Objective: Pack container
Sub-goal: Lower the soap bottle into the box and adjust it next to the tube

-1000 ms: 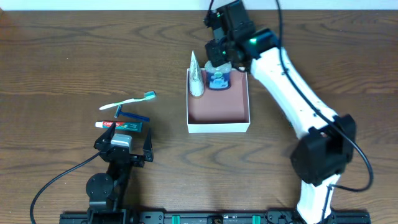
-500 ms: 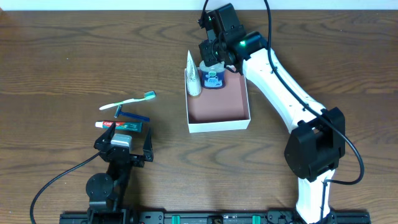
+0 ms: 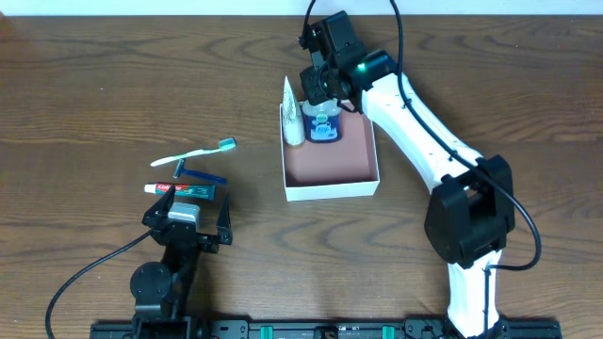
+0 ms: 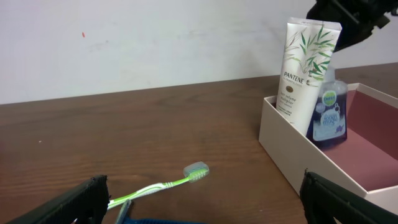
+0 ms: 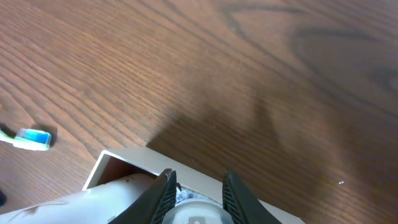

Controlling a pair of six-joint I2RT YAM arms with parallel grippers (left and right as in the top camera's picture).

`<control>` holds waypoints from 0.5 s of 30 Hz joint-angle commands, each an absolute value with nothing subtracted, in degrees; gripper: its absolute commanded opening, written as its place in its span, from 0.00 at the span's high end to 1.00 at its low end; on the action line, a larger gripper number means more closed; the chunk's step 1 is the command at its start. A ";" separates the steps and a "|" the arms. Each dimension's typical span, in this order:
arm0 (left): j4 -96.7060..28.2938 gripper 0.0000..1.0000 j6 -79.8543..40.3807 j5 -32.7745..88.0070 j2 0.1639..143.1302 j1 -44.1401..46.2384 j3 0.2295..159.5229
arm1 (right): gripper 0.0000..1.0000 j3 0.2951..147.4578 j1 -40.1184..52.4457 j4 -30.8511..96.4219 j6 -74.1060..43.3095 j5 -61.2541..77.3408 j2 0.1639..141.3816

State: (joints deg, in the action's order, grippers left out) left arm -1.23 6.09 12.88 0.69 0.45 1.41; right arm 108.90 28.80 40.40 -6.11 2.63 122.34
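My right claw [image 5: 196,190] is nearly closed around the white pump head of the soap bottle [image 3: 323,125], which I judge it is gripping. Change over the last second: I've slid toward the box's left wall, bottle with me. It now stands in the far-left corner of the box [image 3: 330,191], just beside the Pantene tube [image 4: 305,74] leaning on the left wall (can't tell if they touch). The box looks nudged slightly askew.

Meaning: the bottle is placed, or close to it. I can't confirm its base is flat on the box floor, so next is let go and lift straight up without tipping the tube.

Still unpacked on the worktop, left of the box: toothbrush [image 3: 193,153], razor [image 3: 203,175], toothpaste [image 3: 184,189]. Left claw [image 3: 186,224] sits near the worktop's front edge, spread wide, holding nothing. Rest of the box floor is bare.
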 commanded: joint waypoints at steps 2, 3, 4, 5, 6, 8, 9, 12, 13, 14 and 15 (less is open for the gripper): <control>-2.94 0.02 6.61 12.99 0.64 0.62 0.23 | 0.73 109.75 29.50 39.70 -7.20 2.83 121.54; -2.94 0.02 6.61 12.99 0.64 0.62 0.23 | 0.72 109.75 29.52 39.70 -7.18 2.83 121.54; -2.94 0.02 6.61 12.99 0.64 0.62 0.23 | 0.70 109.75 29.54 39.70 -7.18 2.83 121.54; -2.94 0.02 6.61 12.99 0.64 0.62 0.23 | 0.67 109.75 29.54 39.70 -7.18 2.83 121.54; -2.94 0.02 6.61 12.99 0.64 0.62 0.23 | 0.64 109.75 29.54 39.70 -7.18 2.83 121.54; -2.94 0.02 6.61 12.99 0.64 0.62 0.23 | 0.56 109.75 29.54 39.72 -7.18 2.83 121.54; -2.94 0.02 6.61 12.99 0.64 0.62 0.23 | 0.54 109.75 29.54 39.75 -7.18 2.83 121.54; -2.94 0.02 6.61 12.99 0.64 0.62 0.23 | 0.52 109.75 29.54 39.88 -7.18 2.83 121.54; -2.94 0.02 6.61 12.99 0.64 0.62 0.23 | 0.52 109.75 29.54 39.94 -7.18 2.83 121.54; -2.94 0.02 6.61 12.99 0.64 0.62 0.23 | 0.52 109.75 29.54 40.03 -7.20 2.83 121.54; -2.94 0.02 6.61 12.99 0.64 0.62 0.23 | 0.52 109.75 29.56 40.07 -7.20 2.83 121.54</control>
